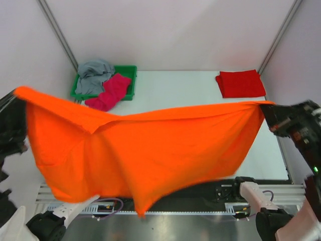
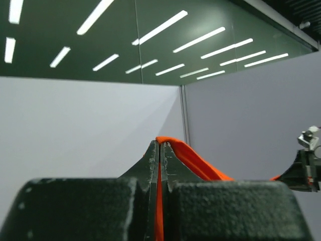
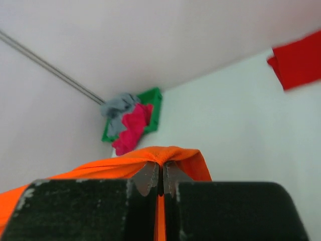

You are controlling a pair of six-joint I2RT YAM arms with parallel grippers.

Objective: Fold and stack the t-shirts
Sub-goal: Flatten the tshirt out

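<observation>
Orange t-shirt is held up in the air, stretched wide btwn both arms over the near half of the table. Its top edge sags in the middle and the lower part hangs loose toward the arm bases. The left gripper is clamped on the shirt's top left corner; wrist view shows orange cloth pinched btwn the fingers. The right gripper is clamped on the top right corner, w/ cloth bunched over the fingertips. Obstruction: in the top view the spread cloth hides the near table surface and part of the rail. Far right corner: red t-shirt, folded flat. Far left corner: green tray w/ grey t-shirt crumpled inside and pink t-shirt draped over its front rim onto the table.
</observation>
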